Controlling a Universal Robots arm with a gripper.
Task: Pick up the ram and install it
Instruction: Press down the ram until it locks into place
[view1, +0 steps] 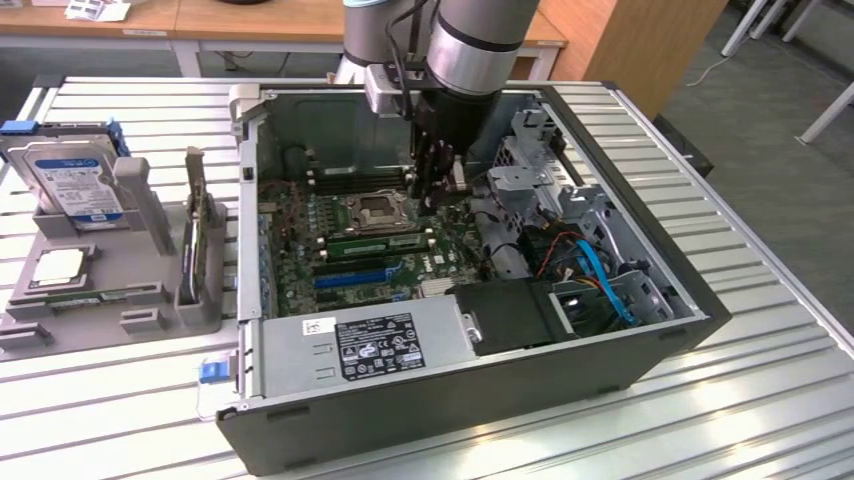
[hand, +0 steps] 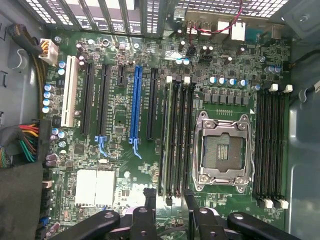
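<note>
Gripper (view1: 434, 188) is down inside the open case, jaws partly open, nothing held between them. In the wrist view its two fingers (hand: 145, 212) straddle a bare gap, hanging over one end of the memory slots.

In view:
- 1 slatted metal table (view1: 747, 400), carrying everything.
- 1 black PC case (view1: 441, 420), lying on its side, panel off.
- 1 green motherboard (hand: 235, 55) on the case floor.
- 1 power supply (view1: 360, 345) with a label, at the case's near edge in the exterior view.
- 1 grey parts fixture (view1: 80, 300) on the table, at the exterior view's left, well apart from the gripper.
- 1 hard drive (view1: 74, 180) standing upright in that fixture.
- 1 silver processor chip (view1: 60, 265) lying flat on the fixture.
- 1 empty CPU socket (hand: 222, 150), metal frame around it.
- 2 banks of memory slots, 4 slots each, one on either side of the socket.
- 1 blue expansion slot (hand: 136, 105), black slots either side of it, 1 white slot (hand: 67, 90) further out.
- 1 ram (hand: 166, 135): green stick standing in the outermost slot of the bank between the socket and the expansion slots. Looks seated and level with its slot. Gripper is not touching it.
</note>
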